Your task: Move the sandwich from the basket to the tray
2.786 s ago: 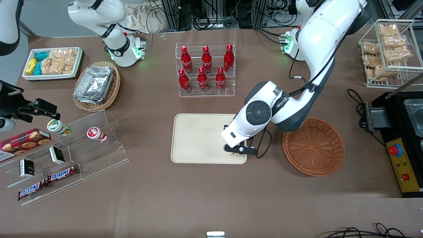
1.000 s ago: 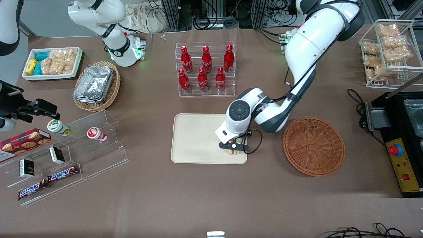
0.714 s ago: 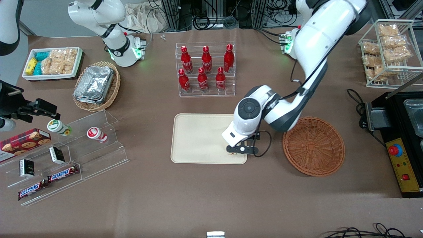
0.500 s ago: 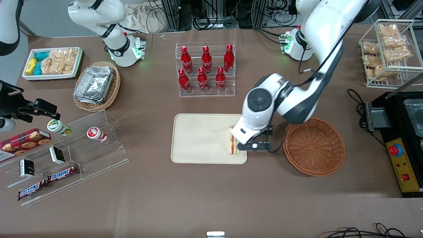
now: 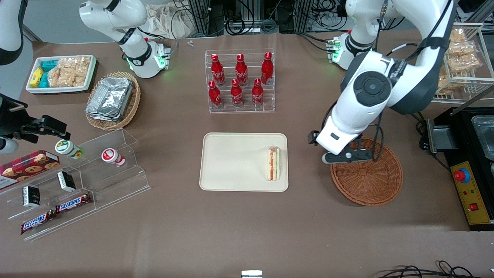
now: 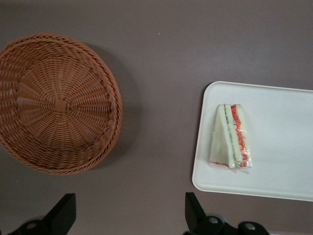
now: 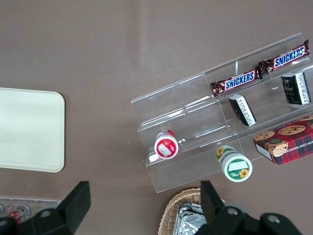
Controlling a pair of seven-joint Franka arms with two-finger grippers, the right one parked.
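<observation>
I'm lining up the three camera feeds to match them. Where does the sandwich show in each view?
Front view: the sandwich lies on the tray, at its edge nearest the basket; the gripper hangs open above the basket's rim.
Left wrist view: the sandwich lies on the tray, near the edge facing the basket.
Right wrist view: not in it; only a bare tray corner.
Shared landmark: the tray.

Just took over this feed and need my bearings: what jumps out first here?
The sandwich lies on the tray, at its edge toward the working arm's end. Beside the tray sits the basket, with nothing in it. The gripper hangs open over the basket's rim, holding nothing.
</observation>
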